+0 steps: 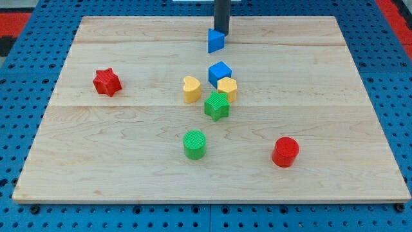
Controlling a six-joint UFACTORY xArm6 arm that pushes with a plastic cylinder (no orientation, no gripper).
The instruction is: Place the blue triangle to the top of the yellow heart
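Landmark: yellow ridged plastic heart block (191, 89), mid pale wooden board (129, 167).

Far left of heart: red plastic star block (107, 82).

Up-right of heart: blue plastic triangle block (215, 40), well apart, near top edge.

My tip (221, 32), dark smooth rod end, touching triangle's far side; no jaws, nothing pinched.

Risk: push toward bottom drives triangle into blue plastic cube (219, 73) just right of heart; wedge may rotate off rod.

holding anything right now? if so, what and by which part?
Nothing is held; the rod cannot grip. My tip sits at the top edge of the blue triangle, apparently touching it, above the yellow heart.
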